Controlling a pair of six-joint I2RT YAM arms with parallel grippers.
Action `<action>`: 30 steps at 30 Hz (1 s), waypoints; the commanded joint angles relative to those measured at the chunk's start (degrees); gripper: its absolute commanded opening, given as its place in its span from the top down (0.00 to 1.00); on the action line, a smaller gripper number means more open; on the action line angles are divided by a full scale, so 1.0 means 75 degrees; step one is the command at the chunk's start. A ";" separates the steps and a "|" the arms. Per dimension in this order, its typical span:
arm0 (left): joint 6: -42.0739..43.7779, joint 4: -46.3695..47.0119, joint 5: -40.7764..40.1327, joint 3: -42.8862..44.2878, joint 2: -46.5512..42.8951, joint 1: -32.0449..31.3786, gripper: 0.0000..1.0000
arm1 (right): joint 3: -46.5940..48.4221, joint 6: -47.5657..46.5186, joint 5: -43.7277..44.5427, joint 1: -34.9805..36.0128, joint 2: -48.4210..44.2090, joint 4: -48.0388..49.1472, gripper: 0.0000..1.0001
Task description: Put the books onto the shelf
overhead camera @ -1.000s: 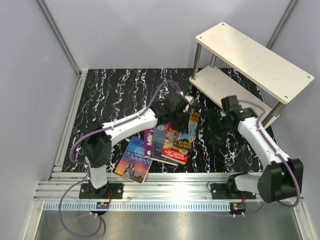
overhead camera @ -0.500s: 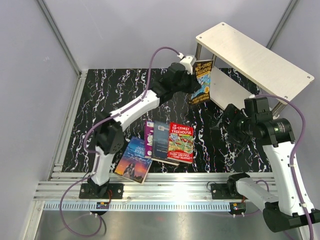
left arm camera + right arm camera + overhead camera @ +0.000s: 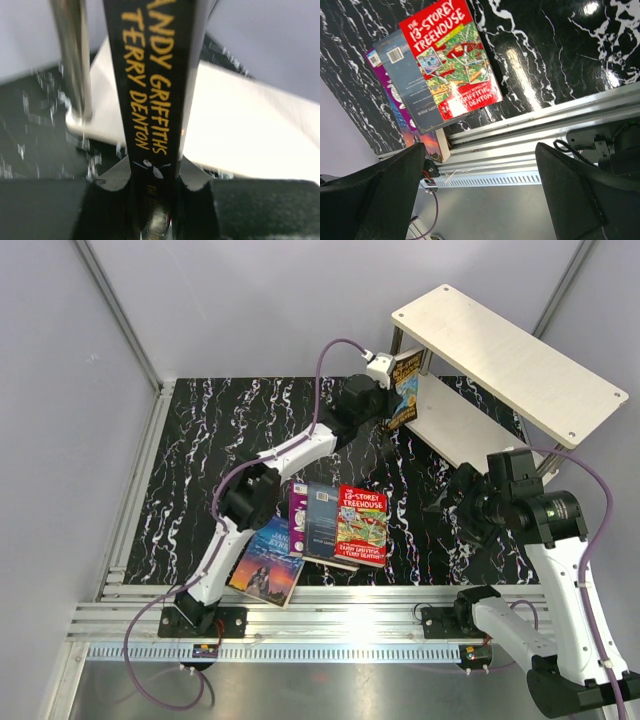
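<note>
The blue-yellow book [image 3: 150,75], its spine reading "ANDY GRIFFITHS TERRY DENTON", is clenched upright in the left end effector [image 3: 155,200], with the arm stretched far to the shelf's [image 3: 510,350] left end. The right end effector [image 3: 480,195] hangs released, raised to the right of the red book [image 3: 450,60], "13-STOREY TREEHOUSE", which lies on the surface [image 3: 220,430].

Top: high, wide. Left wrist: close, facing shelf [image 3: 250,125]. Right wrist: downward, shares red book [image 3: 451,65] with top.

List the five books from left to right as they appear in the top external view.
Jane Eyre book → purple book → grey-blue book → red Treehouse book → blue-yellow Treehouse book, held up by the left gripper.
</note>
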 commanded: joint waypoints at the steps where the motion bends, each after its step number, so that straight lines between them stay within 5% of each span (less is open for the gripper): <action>1: 0.0797 0.2464 -0.0094 0.0885 0.0059 -0.0083 1.00 | -0.0282 0.0282 -0.0076 -0.0008 -0.0039 -0.0486 0.02; 11: 0.2897 0.5794 -0.0901 0.1773 0.2132 -0.0247 0.99 | -0.1265 0.0528 -0.0603 -0.0008 -0.0331 0.0017 0.04; 13: 0.2849 0.5550 -0.1042 0.2243 0.2519 -0.0166 0.89 | -0.1360 0.0587 -0.0662 -0.0008 -0.0425 -0.0017 0.04; 15: 0.2849 0.5457 -0.1043 0.2851 0.3046 -0.0130 0.63 | -0.1477 0.0564 -0.0674 -0.0008 -0.0554 -0.0134 0.04; 30: 0.2639 0.5420 -0.1418 0.3534 0.3892 0.0128 0.53 | -0.2333 0.0563 -0.1002 -0.0008 -0.0672 0.0287 0.05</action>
